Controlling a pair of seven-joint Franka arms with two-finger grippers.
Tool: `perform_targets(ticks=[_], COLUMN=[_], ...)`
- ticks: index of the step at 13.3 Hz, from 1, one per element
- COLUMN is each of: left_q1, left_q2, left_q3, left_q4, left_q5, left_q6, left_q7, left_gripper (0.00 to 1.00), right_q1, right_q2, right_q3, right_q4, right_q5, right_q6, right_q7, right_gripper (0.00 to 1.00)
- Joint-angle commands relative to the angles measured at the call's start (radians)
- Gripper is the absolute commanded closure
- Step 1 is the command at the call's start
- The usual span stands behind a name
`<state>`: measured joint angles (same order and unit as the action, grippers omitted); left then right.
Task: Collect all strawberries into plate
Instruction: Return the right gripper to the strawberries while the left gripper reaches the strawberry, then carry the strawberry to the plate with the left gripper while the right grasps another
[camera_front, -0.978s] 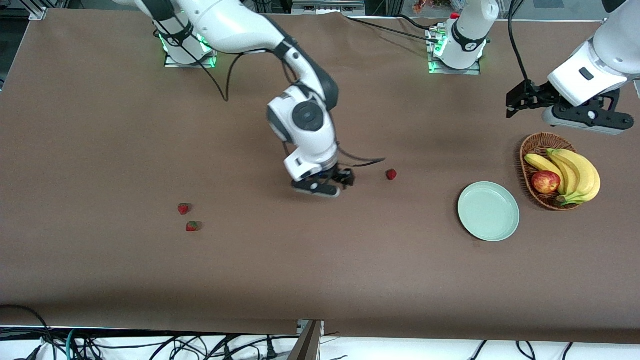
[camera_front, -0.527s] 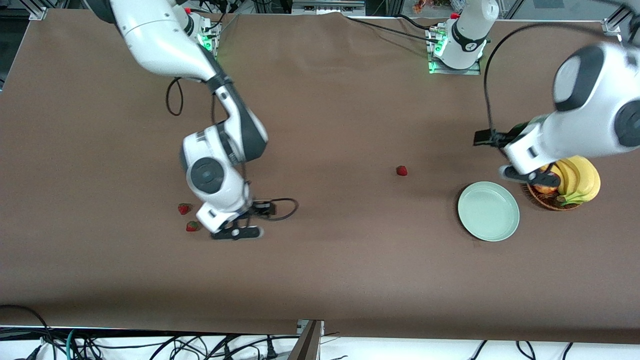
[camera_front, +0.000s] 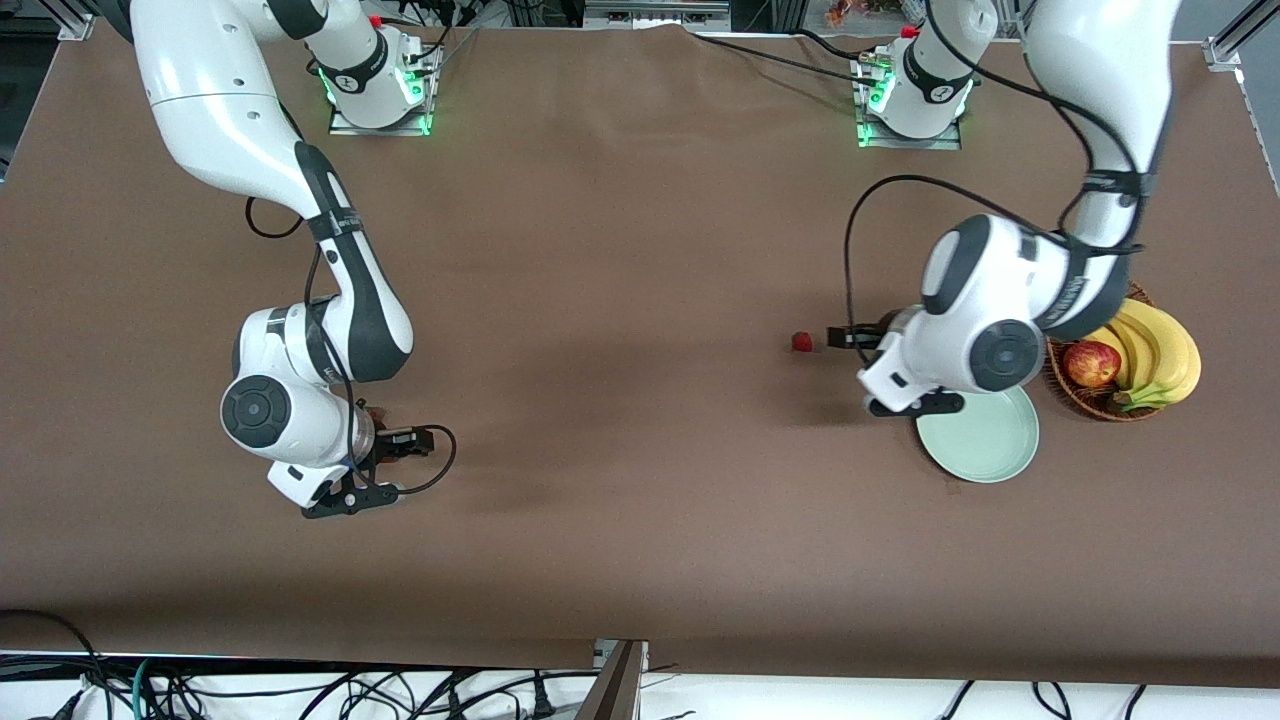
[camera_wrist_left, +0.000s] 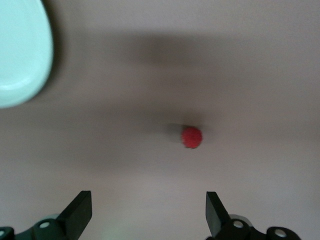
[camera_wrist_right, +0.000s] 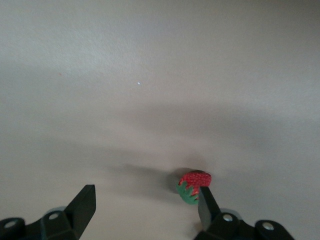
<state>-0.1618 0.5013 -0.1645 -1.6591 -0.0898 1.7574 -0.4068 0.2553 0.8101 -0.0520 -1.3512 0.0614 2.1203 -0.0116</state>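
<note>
Brown table (camera_front: 640, 500), both arms out. Left gripper (camera_wrist_left: 149, 215), jaws released, has a strawberry (camera_wrist_left: 191, 137) at 12 o'clock, plate (camera_front: 985, 445) alongside. Right gripper (camera_wrist_right: 145, 207), jaws released too, is lining up on another berry (camera_wrist_right: 192, 185).

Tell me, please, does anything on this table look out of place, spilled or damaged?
Nothing looks spilled or damaged. The only things out of place are the strawberries: one lies on the bare table beside the empty plate, under the open left gripper, and another lies by the open right gripper toward the right arm's end.
</note>
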Motion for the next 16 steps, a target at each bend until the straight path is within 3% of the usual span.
perform_targets(ticks=[1, 5, 7, 14, 16], left_q1=[-0.039, -0.114, -0.119, -0.124, -0.121], left_q2=[-0.007, -0.067, -0.075, -0.043, -0.026], left_q3=[0.008, 0.008, 0.008, 0.011, 0.013], left_q4=[-0.118, -0.359, -0.418, -0.422, -0.418], left_q5=[0.031, 0.038, 0.038, 0.042, 0.096], left_q6=[0.155, 0.498, 0.603, 0.663, 0.668], left_q7=[-0.116, -0.222, -0.254, -0.27, -0.27], left_gripper=[0.0, 0.0, 0.0, 0.0, 0.05], right_q1=[-0.019, -0.033, -0.05, -0.076, -0.097], right_q2=[0.021, 0.015, 0.015, 0.014, 0.015], right_q3=[0.014, 0.014, 0.012, 0.012, 0.012], right_q4=[-0.038, -0.055, -0.054, -0.055, -0.054], right_q5=[0.001, -0.003, -0.005, -0.008, -0.008], right_q6=[0.05, 0.067, 0.067, 0.067, 0.07], right_q7=[-0.013, -0.057, -0.09, -0.139, -0.186], right_gripper=[0.18, 0.2, 0.2, 0.2, 0.24])
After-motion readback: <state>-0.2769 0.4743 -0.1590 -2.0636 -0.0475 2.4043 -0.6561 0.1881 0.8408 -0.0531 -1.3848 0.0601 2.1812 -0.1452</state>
